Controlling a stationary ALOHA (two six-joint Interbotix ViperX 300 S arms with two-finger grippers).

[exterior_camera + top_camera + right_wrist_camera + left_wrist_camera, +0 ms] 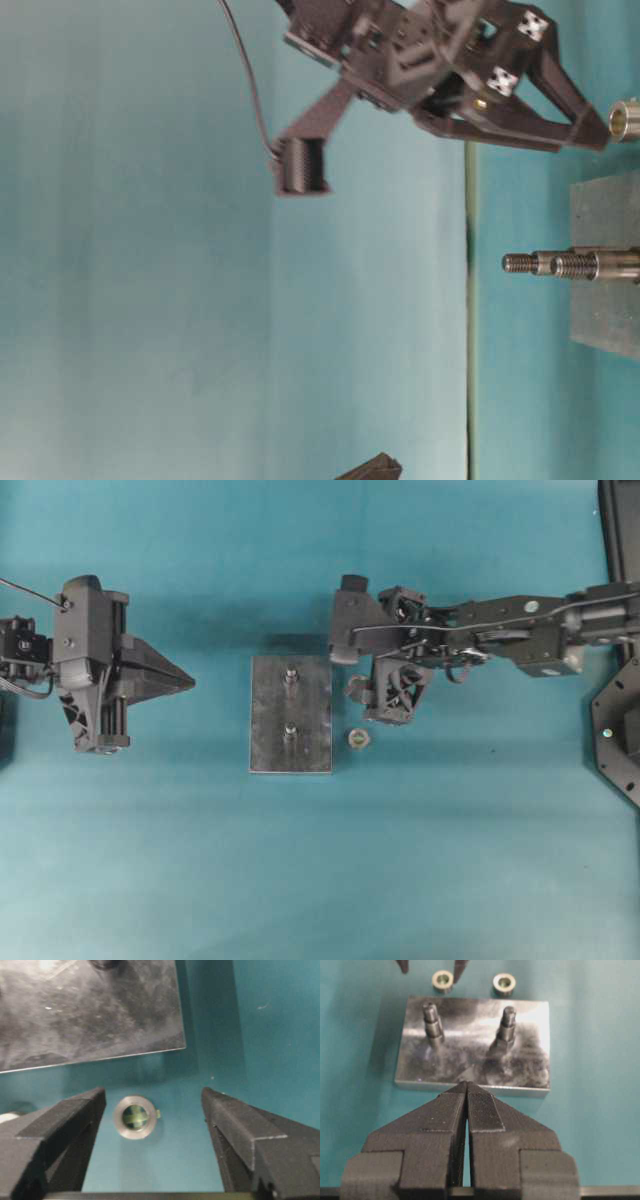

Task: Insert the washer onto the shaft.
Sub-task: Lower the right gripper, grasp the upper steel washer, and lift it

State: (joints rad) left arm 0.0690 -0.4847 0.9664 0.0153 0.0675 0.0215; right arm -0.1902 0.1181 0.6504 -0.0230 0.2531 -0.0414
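Note:
A steel plate point(312, 715) carries two upright shafts point(291, 677) point(289, 732), also in the left wrist view point(433, 1020) point(506, 1022). One small metal washer point(133, 1117) lies flat on the teal table beside the plate, between the fingers of my right gripper point(153, 1092). That gripper is open, apart from the washer and holding nothing; it hangs fingers down point(362, 692). A second washer point(358, 738) lies free just beside it point(504, 984). My left gripper point(190, 682) is shut and empty, left of the plate point(467, 1084).
The teal table point(320, 880) is bare in front of the plate. Black equipment point(615, 730) stands at the right edge. In the table-level view the right fingertips point(590, 130) hang just above a washer point(625, 120).

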